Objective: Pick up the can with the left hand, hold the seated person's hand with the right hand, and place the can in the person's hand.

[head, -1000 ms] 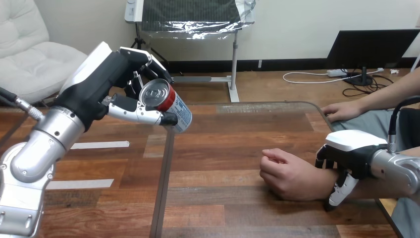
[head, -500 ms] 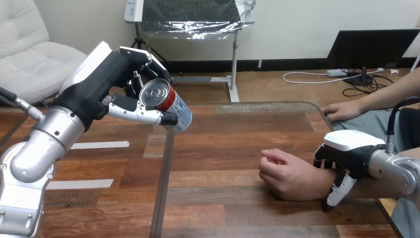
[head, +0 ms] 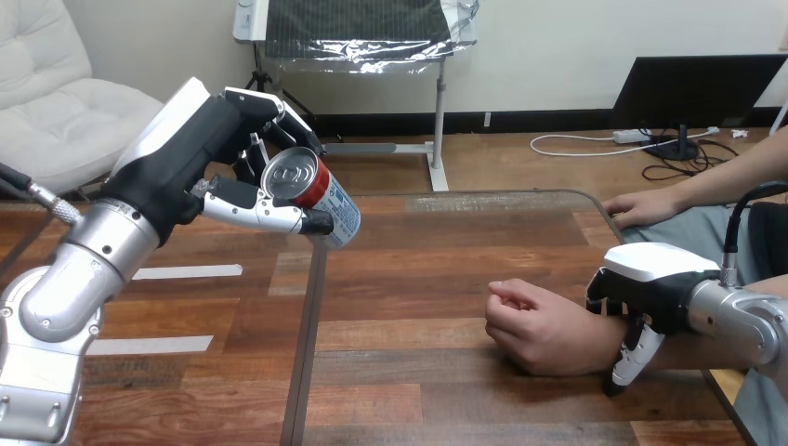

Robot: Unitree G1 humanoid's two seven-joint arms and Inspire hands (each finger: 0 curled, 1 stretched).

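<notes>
You have one can [head: 311, 190] to track, and your left hand [head: 218, 163] grasps it between fingers and thumb, clear above the table [head: 418, 279] at about 10 o'clock. It is tilted so its silver top faces you and its red and blue body points away and down. The fingers cover its far side and the thumb crosses its lower side, but much of the body can be seen. Two robot hands are in play. At about 4 o'clock your right hand [head: 650, 283] is still closing over the person's wrist [head: 604, 336], its white shell on top and its thumb curled down the near side; the fingers on the far side are mostly hidden behind the shell. Two of the person's hands show. The person's near hand [head: 539, 330] rests on the table as a loose fist just left of your right hand, well apart from the can. The person's far hand [head: 641, 206] lies flat at 2 o'clock by the table's edge, its arm cut off at the frame. The surface is dark wooden planking with a glossy finish.
</notes>
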